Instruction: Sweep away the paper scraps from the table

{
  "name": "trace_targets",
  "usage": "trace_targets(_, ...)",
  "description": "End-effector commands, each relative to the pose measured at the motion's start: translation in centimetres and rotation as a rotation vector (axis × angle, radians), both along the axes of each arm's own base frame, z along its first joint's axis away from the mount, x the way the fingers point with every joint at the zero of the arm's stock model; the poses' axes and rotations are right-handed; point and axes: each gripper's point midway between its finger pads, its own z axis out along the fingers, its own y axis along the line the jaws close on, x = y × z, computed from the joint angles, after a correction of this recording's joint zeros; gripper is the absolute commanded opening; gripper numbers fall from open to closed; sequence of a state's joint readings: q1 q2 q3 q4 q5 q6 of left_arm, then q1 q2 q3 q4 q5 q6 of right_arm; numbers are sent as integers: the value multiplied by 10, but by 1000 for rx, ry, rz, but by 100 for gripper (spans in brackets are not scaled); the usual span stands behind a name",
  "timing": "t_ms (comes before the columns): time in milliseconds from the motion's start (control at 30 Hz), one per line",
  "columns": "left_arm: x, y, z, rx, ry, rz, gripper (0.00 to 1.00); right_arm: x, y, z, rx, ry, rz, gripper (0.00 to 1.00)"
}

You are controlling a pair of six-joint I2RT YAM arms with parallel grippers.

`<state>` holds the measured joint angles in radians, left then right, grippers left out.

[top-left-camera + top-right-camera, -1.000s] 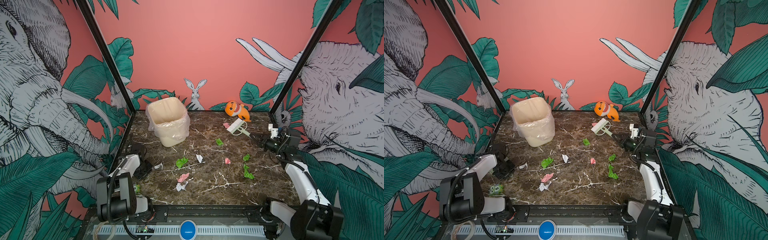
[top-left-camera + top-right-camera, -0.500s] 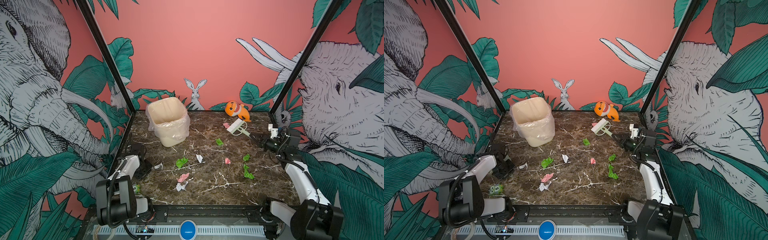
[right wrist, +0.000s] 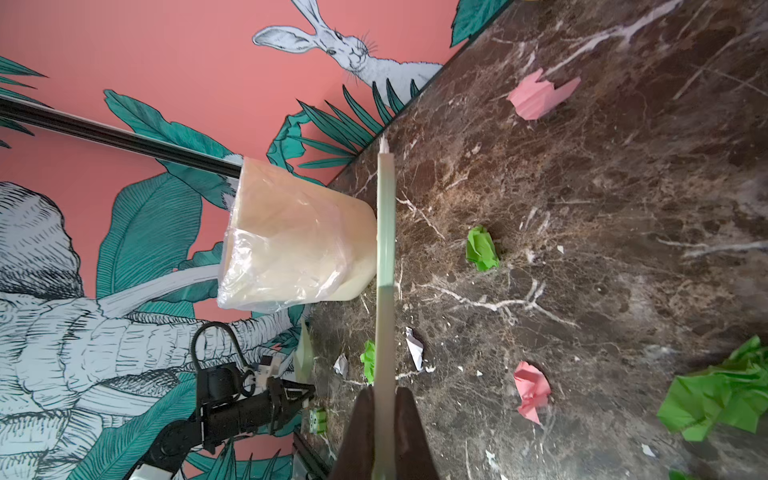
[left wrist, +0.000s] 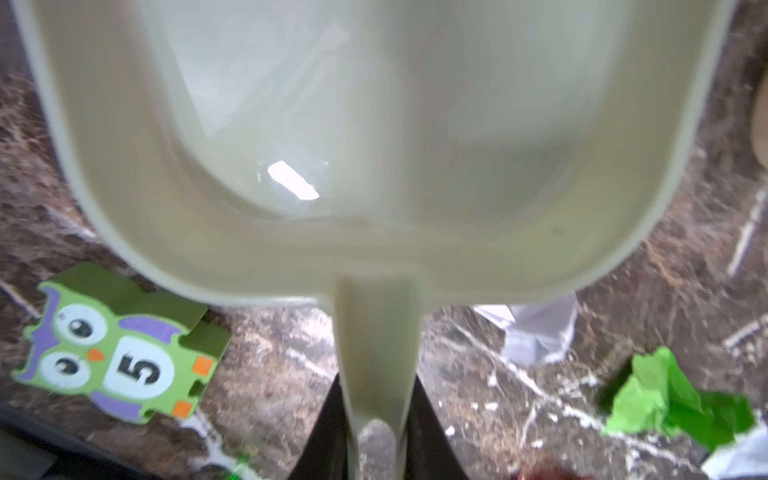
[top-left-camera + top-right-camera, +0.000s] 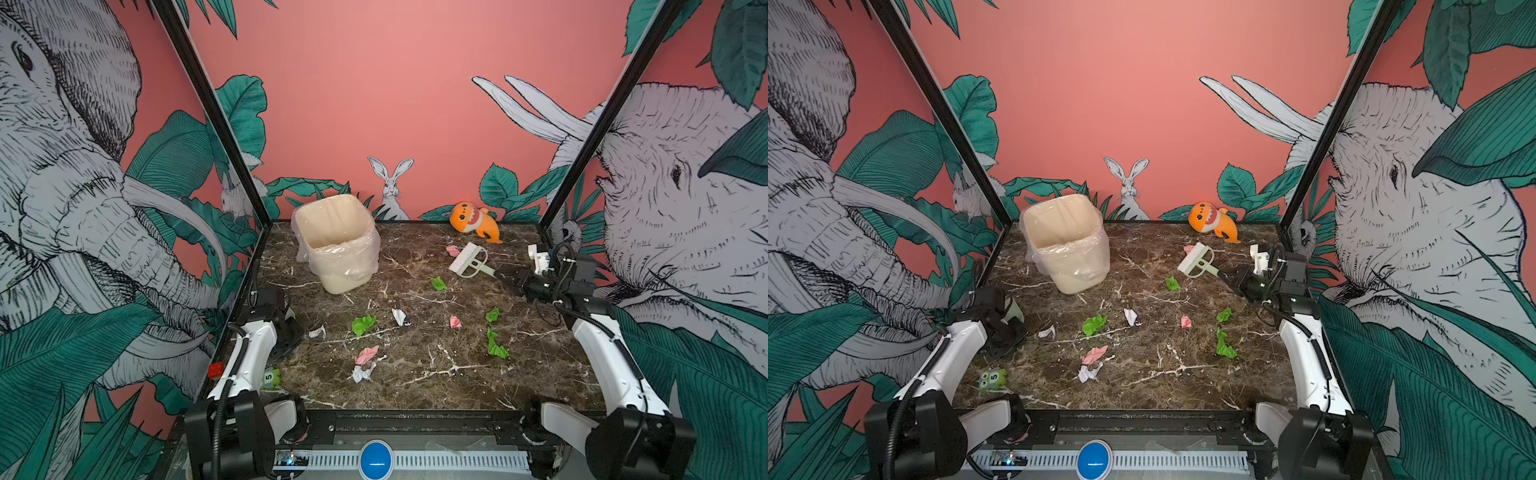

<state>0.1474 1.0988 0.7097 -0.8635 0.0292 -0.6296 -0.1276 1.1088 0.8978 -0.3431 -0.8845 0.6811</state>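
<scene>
Hardly anything has shifted over the last second: the left arm has settled a little toward the near edge, the brush has moved a little toward the near left, and the paper scraps [image 5: 363, 324] lie where they did. The right gripper [image 3: 384, 415] is clamped tight on the brush handle. From the jaws, the brush's long axis runs toward the far left, bristles leading. Its head is just beside a pink scrap [image 5: 453, 250]; whether the bristles touch the table [image 5: 436, 386] cannot be told. The left gripper [image 4: 376, 415] is pinched narrow on the handle of the dustpan [image 4: 374, 145], which it holds at the left edge with a white scrap [image 5: 318, 331] just beside the pan. What matters for the stroke is that almost every scrap is scattered over the middle of the table. That puts them nearer than the brush head and to its left, between brush and dustpan. The right arm is the nearer to the green bits on its side, starting with the one [image 5: 438, 283] just in front of the brush. The stroke probably has to pull toward the near left, so the head must first get behind the scraps.
</scene>
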Motion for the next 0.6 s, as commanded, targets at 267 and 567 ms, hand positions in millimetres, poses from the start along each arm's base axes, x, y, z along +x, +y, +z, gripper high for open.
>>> trace_targets(267, -26, -29, 45, 35, -21, -231, 19, -30, 22, -3, -158, 36, 89, 0)
trace_targets(567, -43, -55, 63, 15, -35, -404, 18, -52, 30, -8, -253, 78, 145, 0)
